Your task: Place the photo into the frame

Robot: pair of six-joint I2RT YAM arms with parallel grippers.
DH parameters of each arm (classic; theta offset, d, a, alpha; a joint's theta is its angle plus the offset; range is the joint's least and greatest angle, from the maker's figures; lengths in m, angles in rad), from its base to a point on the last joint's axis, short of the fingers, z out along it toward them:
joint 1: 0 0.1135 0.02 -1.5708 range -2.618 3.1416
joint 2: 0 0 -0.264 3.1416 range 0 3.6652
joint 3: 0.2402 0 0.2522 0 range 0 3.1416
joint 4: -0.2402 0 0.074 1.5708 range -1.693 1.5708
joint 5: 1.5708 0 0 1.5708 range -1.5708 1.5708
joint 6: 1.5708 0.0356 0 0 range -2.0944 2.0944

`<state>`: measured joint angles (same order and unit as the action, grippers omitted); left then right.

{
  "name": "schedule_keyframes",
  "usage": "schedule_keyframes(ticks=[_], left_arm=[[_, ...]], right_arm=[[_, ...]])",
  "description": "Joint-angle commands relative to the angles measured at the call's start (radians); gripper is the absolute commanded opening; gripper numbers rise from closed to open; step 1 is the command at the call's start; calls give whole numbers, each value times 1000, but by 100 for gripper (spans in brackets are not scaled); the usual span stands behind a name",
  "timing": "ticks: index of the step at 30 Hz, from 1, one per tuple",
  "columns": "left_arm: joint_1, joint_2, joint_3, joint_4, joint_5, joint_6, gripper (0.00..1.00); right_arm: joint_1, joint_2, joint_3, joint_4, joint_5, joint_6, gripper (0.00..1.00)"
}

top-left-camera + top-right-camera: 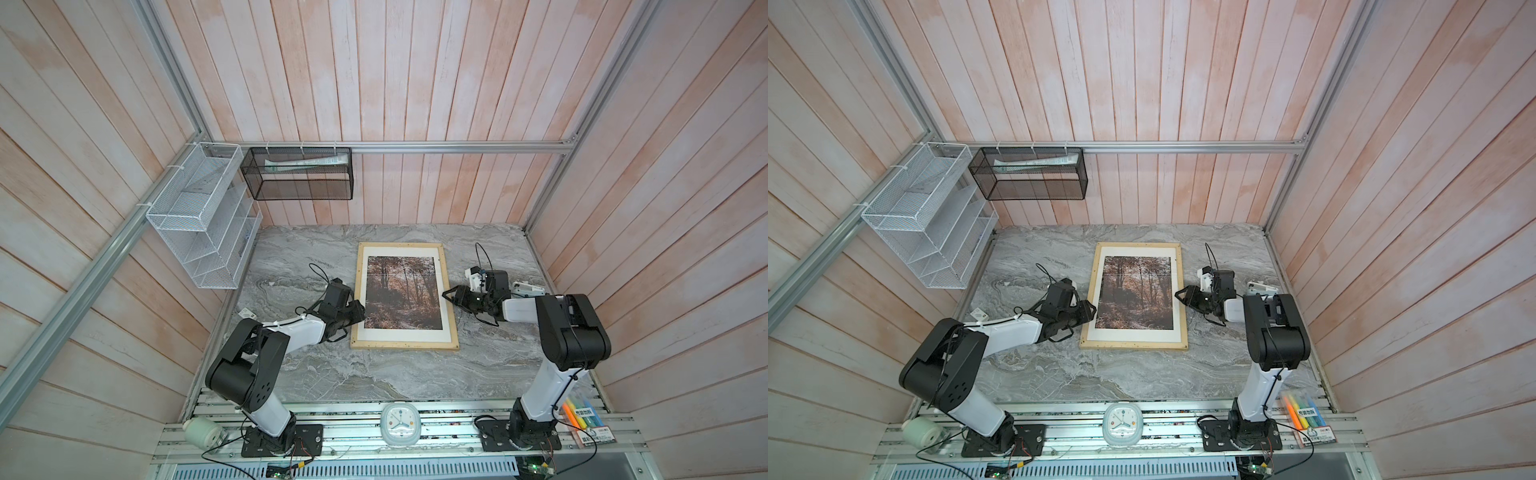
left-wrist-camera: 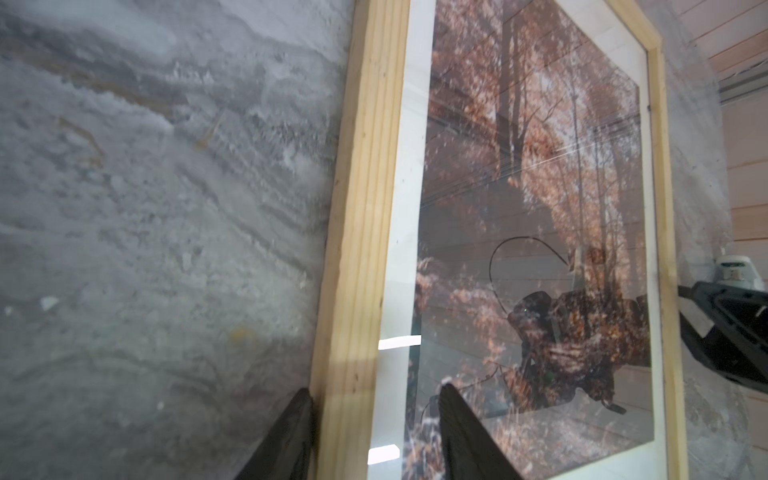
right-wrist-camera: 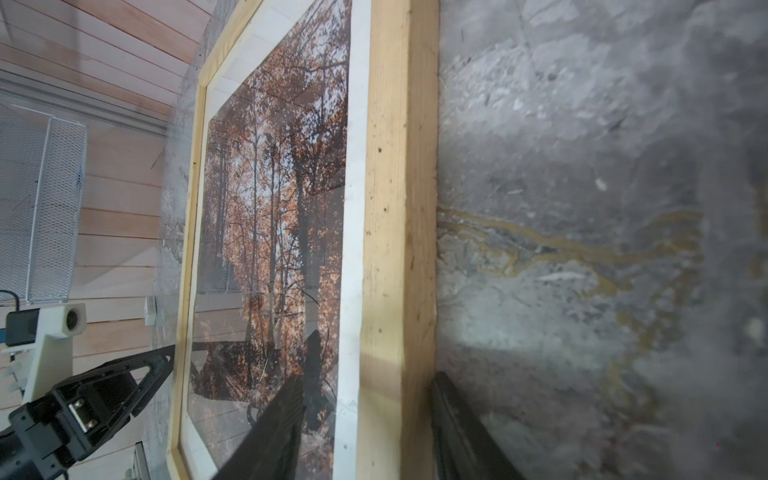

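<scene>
- Your autumn-forest photo print (image 1: 401, 293) sits inside the thin pale wooden rectangular frame (image 1: 405, 345), lying flat mid-picture in both top views.
- Your left gripper (image 2: 376, 390) and right gripper (image 3: 370, 378) are both spread, straddling its side rails.

— Both top views are bright and even, lit softly from overhead; the thin pale wooden picture frame (image 1: 404, 345) casts barely any shadow on the grey marbled tabletop (image 1: 415, 374)
— Any distortion?
— Wide-angle. Far from the frame, the pink-white wall planks (image 1: 374, 83) fan outward and lean
— And the wrist views?
— Dimmer, with glare. The glazing (image 2: 457, 257) inside the frame mirrors planks across the autumn forest photo (image 2: 519, 166), and two small white highlights (image 2: 399, 341) sit beside the frame's rail. In the right wrist view the tabletop furthest from the frame smears into soft blur
</scene>
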<state>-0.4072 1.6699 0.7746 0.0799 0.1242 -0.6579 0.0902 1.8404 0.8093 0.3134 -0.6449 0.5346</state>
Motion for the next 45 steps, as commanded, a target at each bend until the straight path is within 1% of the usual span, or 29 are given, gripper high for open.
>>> schedule_keyframes(ticks=[1,7,11,17,19,22,25,32,37,41,45], left_arm=[[40,74,68,39,75,55,51],[94,185,161,63,133,95,49],[106,216,184,82,170,99,45],[107,204,112,176,228,62,36],[105,196,89,192,242,54,33],[107,175,43,215,249,39,31],[105,153,3,229,261,32,30],[105,110,-67,249,271,21,30],[102,101,-84,261,282,20,30],[92,99,-90,274,295,5,29],[60,96,-99,289,290,-22,29]], right_arm=[[-10,33,13,11,-37,24,51],[-29,68,43,-8,-44,7,51],[-27,77,39,10,-48,18,47],[-13,77,-8,67,-70,46,36],[1,77,-20,71,-68,48,34],[21,74,-40,84,-63,55,31],[38,71,-67,112,-64,73,24],[79,51,-142,176,-56,121,20],[108,5,-215,216,-41,154,19],[121,-40,-257,212,-19,159,19],[121,-74,-275,187,2,149,19]])
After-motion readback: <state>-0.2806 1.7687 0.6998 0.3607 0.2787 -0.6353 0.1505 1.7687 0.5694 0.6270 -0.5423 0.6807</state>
